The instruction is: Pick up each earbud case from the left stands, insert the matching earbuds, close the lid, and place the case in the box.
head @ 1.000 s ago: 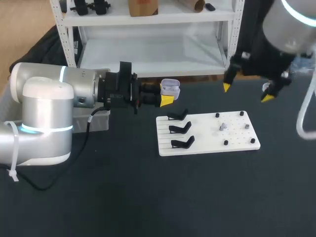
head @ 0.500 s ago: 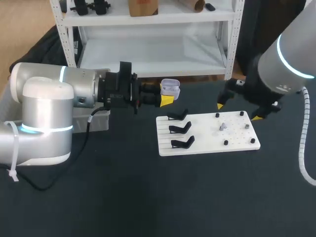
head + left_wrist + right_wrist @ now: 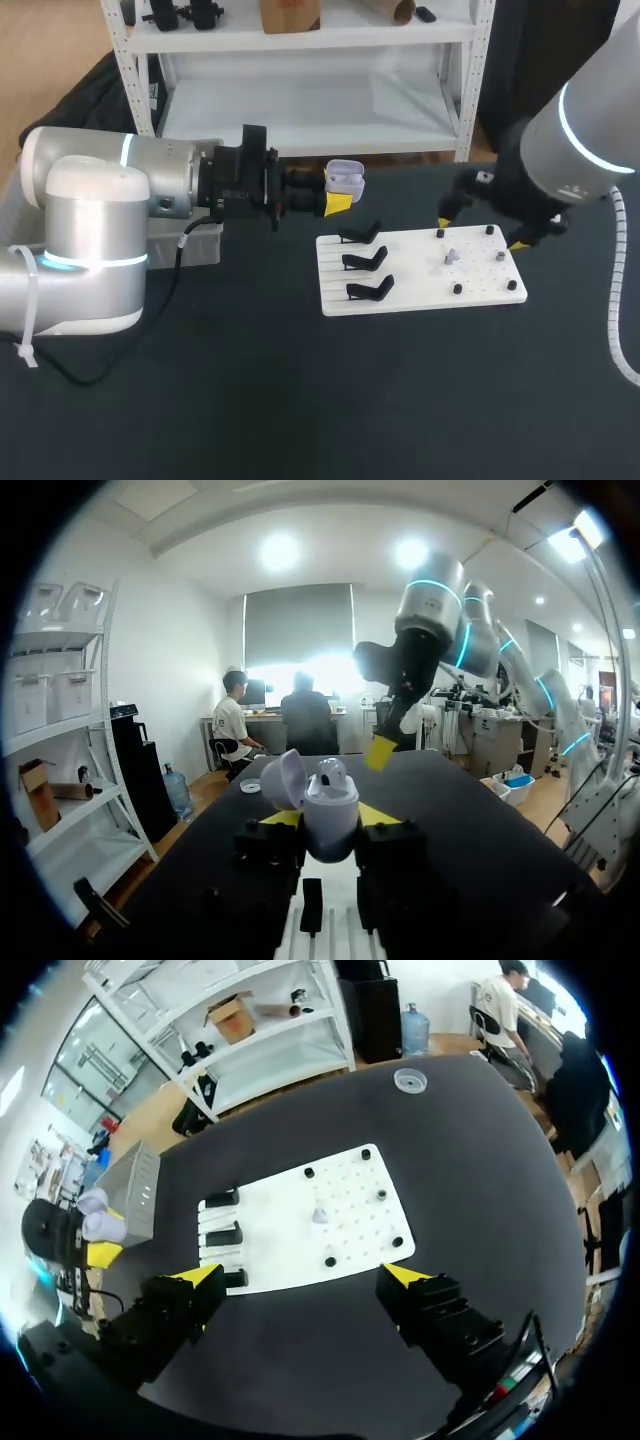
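On a dark table, a white board (image 3: 420, 270) lies flat and serves as the reference point for everything else. Along the board's left edge stand three black stands (image 3: 365, 262) in a row, all of them bare. On the board's right half are several small black pegs (image 3: 457, 289) and, near the middle of that half, one small pale earbud (image 3: 451, 257). The left arm comes in level from the left of the board, and the left gripper (image 3: 338, 195) is clenched on a white earbud case (image 3: 345, 180), holding it in the air just beyond the board's far left corner. In the left wrist view the case (image 3: 330, 815) sits upright between the two yellow tips with its lid (image 3: 283, 778) swung open, and something rounded and white shows in its top. The right gripper (image 3: 481, 232) hangs above the board's far right corner, its fingers spread wide with nothing between them; in the right wrist view the board (image 3: 345, 1215) lies ahead of those parted fingers. A grey box (image 3: 135, 1195) rests on the table well to the left of the board, under the left arm.
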Robot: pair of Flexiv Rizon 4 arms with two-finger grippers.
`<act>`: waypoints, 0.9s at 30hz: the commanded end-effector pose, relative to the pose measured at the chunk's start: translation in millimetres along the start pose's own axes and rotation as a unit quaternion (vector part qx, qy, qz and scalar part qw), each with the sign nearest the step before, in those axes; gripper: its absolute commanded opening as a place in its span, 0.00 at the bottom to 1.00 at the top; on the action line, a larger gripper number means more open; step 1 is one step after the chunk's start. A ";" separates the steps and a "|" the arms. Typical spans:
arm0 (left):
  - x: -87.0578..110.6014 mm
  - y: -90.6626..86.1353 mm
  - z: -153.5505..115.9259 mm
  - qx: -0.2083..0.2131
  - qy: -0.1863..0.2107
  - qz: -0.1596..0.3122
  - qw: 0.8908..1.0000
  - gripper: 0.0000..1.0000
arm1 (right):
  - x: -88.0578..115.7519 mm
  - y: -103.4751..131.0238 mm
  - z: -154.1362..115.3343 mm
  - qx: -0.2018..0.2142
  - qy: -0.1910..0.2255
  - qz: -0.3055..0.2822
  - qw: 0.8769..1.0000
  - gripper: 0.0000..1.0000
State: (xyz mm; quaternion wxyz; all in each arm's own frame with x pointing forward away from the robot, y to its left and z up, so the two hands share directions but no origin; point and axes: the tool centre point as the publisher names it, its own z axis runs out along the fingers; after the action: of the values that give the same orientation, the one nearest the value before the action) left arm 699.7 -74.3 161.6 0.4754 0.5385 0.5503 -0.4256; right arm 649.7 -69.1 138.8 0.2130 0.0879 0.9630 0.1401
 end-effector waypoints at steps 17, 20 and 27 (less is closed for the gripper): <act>0.3 -1.4 -0.1 -0.002 -0.001 0.001 1.000 0.00 | -7.5 -21.9 91.3 0.020 0.071 -0.056 0.996 1.00; 0.3 -1.4 -0.1 -0.002 -0.001 0.001 1.000 0.00 | -11.7 -20.6 96.1 0.018 0.079 -0.053 0.995 1.00; 0.3 -1.4 -0.1 -0.002 -0.001 0.001 1.000 0.00 | -14.5 -18.3 104.3 0.013 0.094 -0.056 0.994 1.00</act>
State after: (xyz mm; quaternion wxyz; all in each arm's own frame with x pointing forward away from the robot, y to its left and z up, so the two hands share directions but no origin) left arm 699.7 -74.3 161.6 0.4753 0.5385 0.5504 -0.4256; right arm 699.5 -67.2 50.0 0.1426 0.0254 0.9821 0.1205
